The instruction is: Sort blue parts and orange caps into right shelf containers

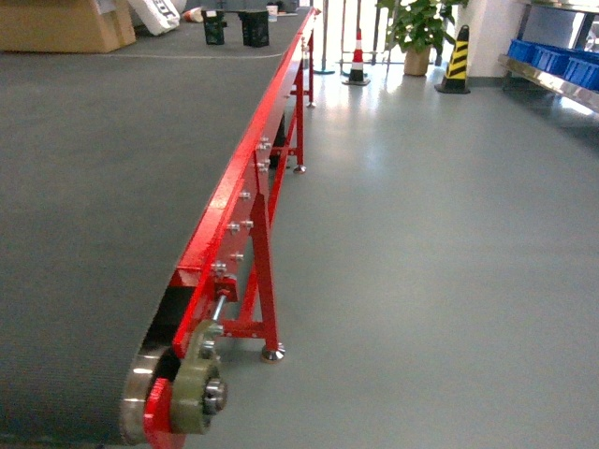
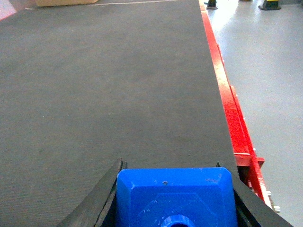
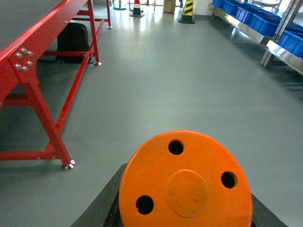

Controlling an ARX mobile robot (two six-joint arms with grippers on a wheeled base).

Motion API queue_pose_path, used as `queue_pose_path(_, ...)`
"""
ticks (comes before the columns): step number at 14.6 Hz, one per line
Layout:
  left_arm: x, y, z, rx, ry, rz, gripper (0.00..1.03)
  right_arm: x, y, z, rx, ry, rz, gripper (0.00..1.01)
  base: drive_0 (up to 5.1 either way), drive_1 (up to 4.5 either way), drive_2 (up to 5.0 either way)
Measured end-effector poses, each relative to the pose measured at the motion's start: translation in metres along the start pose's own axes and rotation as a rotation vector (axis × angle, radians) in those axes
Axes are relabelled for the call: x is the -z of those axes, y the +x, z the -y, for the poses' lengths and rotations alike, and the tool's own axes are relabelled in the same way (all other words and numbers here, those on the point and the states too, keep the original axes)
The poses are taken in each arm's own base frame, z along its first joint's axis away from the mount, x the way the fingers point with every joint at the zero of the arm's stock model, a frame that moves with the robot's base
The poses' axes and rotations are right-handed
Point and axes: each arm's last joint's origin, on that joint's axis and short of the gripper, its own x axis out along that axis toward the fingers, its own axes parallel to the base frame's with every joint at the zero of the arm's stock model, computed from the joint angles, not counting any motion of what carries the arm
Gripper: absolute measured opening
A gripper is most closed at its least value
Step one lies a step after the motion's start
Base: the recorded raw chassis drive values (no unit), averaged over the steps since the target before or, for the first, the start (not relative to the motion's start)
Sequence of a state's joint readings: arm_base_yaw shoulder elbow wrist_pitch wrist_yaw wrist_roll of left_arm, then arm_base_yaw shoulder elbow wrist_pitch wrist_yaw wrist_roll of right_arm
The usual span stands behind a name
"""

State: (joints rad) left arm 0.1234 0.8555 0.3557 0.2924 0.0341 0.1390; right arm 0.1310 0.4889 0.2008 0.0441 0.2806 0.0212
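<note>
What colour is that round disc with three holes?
Orange; the cap shows best in the right wrist view.

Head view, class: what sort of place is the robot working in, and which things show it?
Probably a factory or warehouse sorting area. A long red-framed conveyor with a dark belt runs down the room, striped safety cones stand on the smooth grey floor, and a steel shelf along the right wall holds blue crates.

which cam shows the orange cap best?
Right wrist view: the round orange plastic cap with three holes fills the lower frame, held in the right hand. Head and left wrist views don't show it; left wrist shows only the bright blue plastic block.
</note>
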Motion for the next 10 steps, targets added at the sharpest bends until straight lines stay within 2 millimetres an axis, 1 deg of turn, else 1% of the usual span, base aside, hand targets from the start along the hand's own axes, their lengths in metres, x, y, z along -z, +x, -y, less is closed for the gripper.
queue_pose_path(10, 0.0002, 0.0001, 0.0, 0.0, 0.0, -0.002, 0.45, 0.0001, 0.0, 0.0, 0.0, 0.0, -0.001, 0.43, 5.0, -2.36, -2.4)
